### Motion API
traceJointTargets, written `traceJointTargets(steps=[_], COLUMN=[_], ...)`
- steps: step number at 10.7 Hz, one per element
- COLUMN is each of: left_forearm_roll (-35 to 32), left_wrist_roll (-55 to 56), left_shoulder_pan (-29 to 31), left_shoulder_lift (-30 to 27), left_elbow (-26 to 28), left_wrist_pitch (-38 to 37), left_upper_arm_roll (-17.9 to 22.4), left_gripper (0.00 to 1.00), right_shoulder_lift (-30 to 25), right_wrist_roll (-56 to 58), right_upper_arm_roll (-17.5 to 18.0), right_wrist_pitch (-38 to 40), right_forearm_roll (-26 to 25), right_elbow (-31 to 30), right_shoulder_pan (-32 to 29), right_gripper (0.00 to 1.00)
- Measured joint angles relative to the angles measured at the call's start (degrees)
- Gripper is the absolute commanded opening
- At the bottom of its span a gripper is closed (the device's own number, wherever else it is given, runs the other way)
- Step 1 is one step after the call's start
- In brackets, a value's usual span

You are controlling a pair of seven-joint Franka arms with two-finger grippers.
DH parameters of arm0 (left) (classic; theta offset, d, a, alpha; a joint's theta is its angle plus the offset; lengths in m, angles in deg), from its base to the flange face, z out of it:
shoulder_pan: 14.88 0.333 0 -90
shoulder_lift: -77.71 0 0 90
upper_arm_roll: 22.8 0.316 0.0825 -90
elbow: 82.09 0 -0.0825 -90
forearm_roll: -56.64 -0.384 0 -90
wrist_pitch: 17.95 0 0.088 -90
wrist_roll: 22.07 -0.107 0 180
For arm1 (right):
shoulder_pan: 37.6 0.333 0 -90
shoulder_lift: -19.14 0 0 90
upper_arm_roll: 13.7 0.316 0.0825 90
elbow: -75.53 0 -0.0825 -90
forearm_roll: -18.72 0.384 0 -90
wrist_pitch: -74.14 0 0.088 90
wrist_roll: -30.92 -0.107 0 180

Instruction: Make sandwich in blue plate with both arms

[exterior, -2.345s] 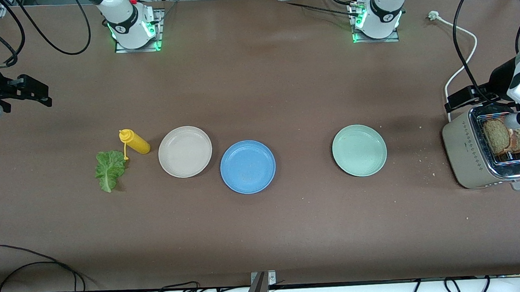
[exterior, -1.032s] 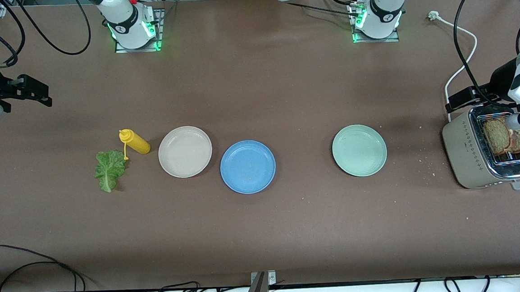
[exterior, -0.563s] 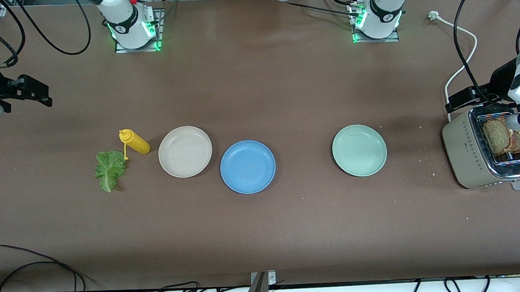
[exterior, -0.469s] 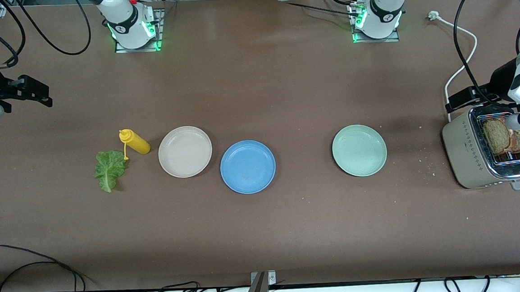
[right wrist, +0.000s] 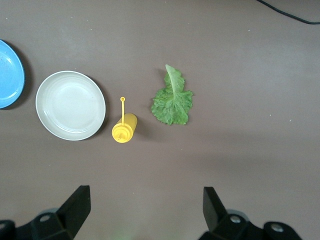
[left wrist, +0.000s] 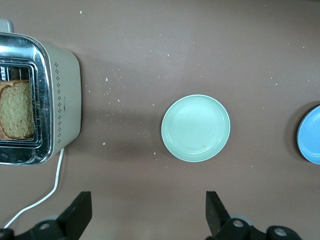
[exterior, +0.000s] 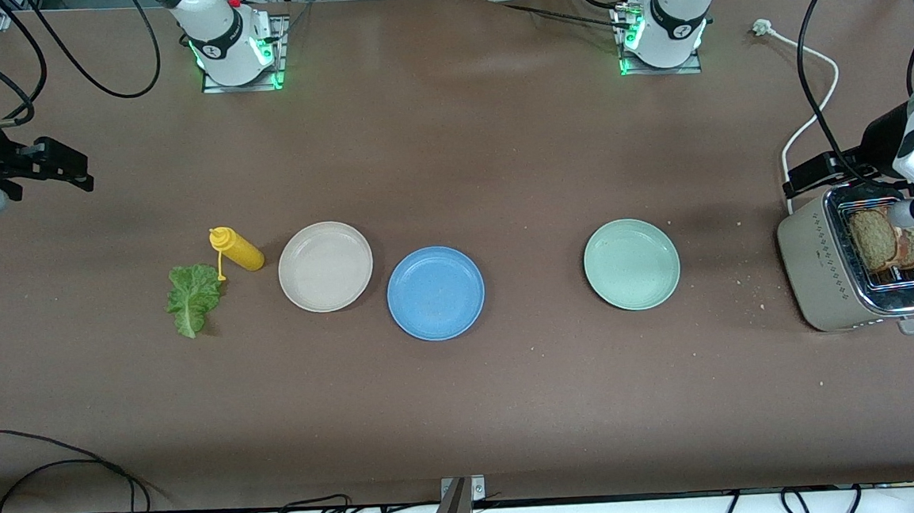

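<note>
Left gripper (left wrist: 145, 220) and right gripper (right wrist: 145, 217) spread apart above the table; no legible writing.

Yellow squeeze bottle (exterior: 237, 249) stands beside beige plate (exterior: 325, 266) toward right arm's end of brown table (exterior: 450, 146); mint-green plate (exterior: 631, 264) sits between centre and beige toaster (exterior: 823, 272).

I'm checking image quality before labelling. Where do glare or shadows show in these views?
Front view: soft glare on the table near the arm bases, dim band along its lower edge. Left wrist view: bright reflection on the toaster top, shadow beside the green plate. Right wrist view: even light, short shadow by the bottle.
</note>
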Motion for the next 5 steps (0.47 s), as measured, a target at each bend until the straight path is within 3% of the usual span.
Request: traceJointTargets(steps=[5], left_forearm_roll=[0.0], left_wrist_roll=[0.0], left_shoulder_pan=[0.0], left_shoulder_lift=[0.0], left_elbow=[0.0], left_wrist_pitch=[0.0], left_upper_arm_roll=[0.0], left_gripper=[1.00], right_shoulder_lift=[1.0], right_wrist_roll=[0.0], right_upper_arm_roll=[-0.3], right_wrist_pitch=[-0.4], right_forearm_roll=[0.2], right_elbow=[0.0], right_shoulder_pan=[-0.1], right_gripper=[1.00])
